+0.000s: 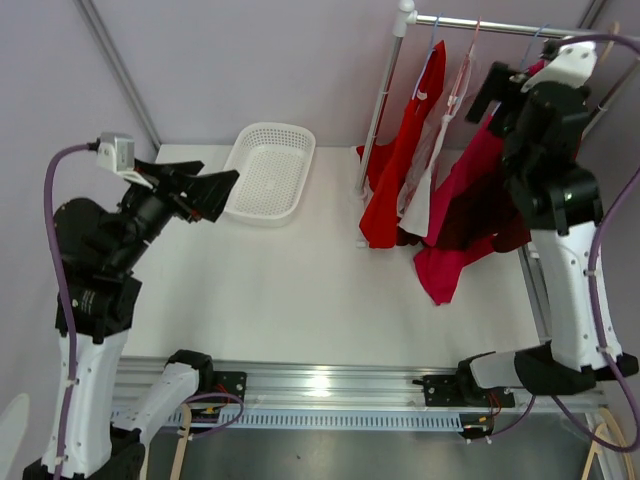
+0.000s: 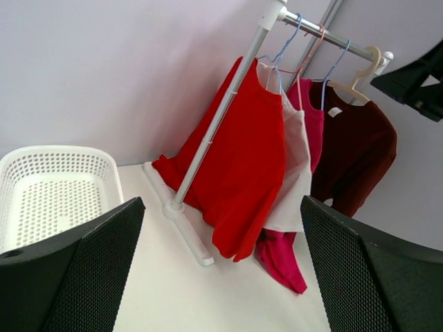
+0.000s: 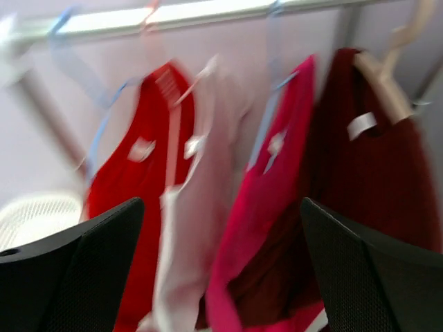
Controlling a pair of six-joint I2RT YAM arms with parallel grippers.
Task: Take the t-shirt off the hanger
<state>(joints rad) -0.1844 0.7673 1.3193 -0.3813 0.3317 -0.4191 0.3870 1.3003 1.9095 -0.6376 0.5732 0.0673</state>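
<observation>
Several shirts hang on hangers from a rail [image 1: 480, 25]: a red one [image 1: 400, 170], a pale white one [image 1: 425, 170], a pink one [image 1: 450, 250] and a dark maroon one [image 1: 480, 215] on a cream hanger [image 3: 387, 83]. My right gripper [image 1: 488, 88] is raised close to the rail, open and empty [image 3: 221, 207], facing the pink shirt [image 3: 270, 187] and white shirt [image 3: 201, 207]; that view is blurred. My left gripper [image 1: 215, 190] is open and empty [image 2: 221, 204], well left of the rack, facing the red shirt [image 2: 249, 159].
A white perforated basket [image 1: 268, 170] stands at the back of the table beside my left gripper, also in the left wrist view [image 2: 48, 187]. The rack's white upright pole [image 1: 380, 110] and foot [image 2: 183, 221] stand left of the shirts.
</observation>
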